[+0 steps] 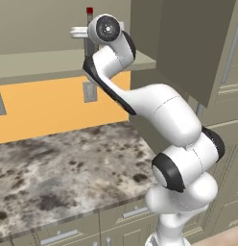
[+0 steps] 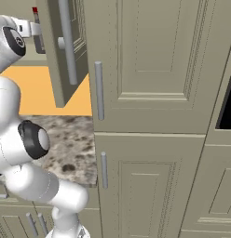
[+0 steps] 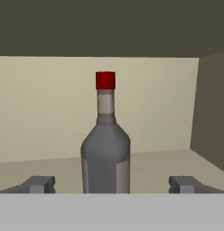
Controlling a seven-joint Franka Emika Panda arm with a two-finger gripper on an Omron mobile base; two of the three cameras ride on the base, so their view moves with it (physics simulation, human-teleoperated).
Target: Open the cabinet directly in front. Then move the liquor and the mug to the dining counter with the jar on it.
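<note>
My tool sits nearest the lens in the hand view, its two dark fingertips spread wide apart and clamped on nothing. Between them, upright on the cabinet shelf, stands the liquor, a grey glass bottle with a narrow neck and a red cap. It is centred in the gap between my fingertips; whether either tip touches it I cannot tell. Behind the liquor is the pale back wall of the cabinet, and to its right a darker side wall.

In the left base view my arm reaches up from the lower right to the cabinet, whose door hangs open to the right of the liquor; only the red cap shows above my wrist. Below the liquor lie an orange wall and the speckled table.

In the right base view the liquor peeks out at the upper left, with the open cabinet door and its silver bar handle just right of it.
</note>
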